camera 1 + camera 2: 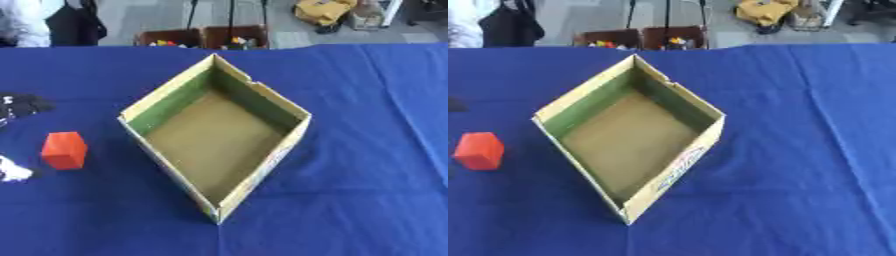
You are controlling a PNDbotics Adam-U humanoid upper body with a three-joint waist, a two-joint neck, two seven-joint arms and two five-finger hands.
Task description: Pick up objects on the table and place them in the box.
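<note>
Nearest us lies the blue tablecloth (350, 200), bearing the empty cardboard box (262, 172) set cornerwise. Our left hand (19, 106) shows dark at the left edge, fingers unreadable; the right is unseen. The red block (64, 150) sits well left of the box, so we could nudge it.

Both head eyes look down at box (219, 135), cloth (367, 150).

Lab or workshop, blue-draped table (367, 125), parts bins (203, 37), grey floor
</note>
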